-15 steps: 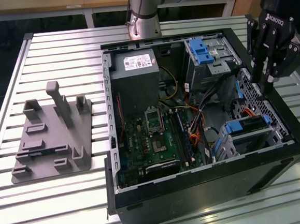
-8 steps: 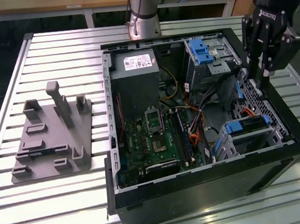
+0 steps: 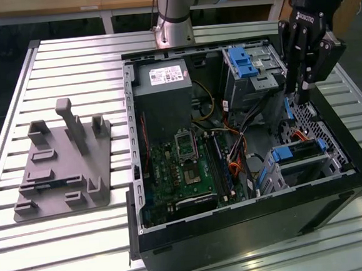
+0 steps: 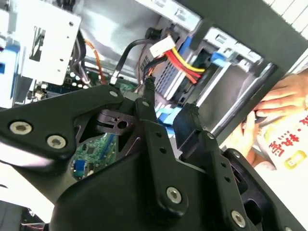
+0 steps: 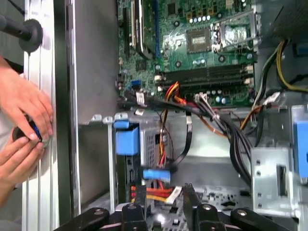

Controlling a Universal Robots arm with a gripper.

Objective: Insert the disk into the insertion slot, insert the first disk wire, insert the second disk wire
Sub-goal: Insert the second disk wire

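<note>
Grey fixture plate [image 3: 53, 183] on slatted table [image 3: 69, 63] at 9 o'clock of open computer case [image 3: 239, 231], power supply [image 3: 162, 99] at 12 o'clock of motherboard [image 3: 183, 166].

Bright overhead light, glare on the slatted table [image 3: 69, 63], shadowed case [image 3: 239, 231] interior

We are seeing black fingers [image 5: 140, 195] on a black gripper [image 5: 164, 191]. Between the fingers red and yellow wires [image 5: 155, 193] are showing, and just ahead of them a bright blue connector [image 5: 156, 174] is standing out. Beside the fingers a grey sheet [image 5: 219, 196] is showing a pattern of holes. Farther beyond them the motherboard [image 5: 202, 48] is showing green, and the disk [image 3: 293, 152] near them is wearing a bright blue bracket.
</note>
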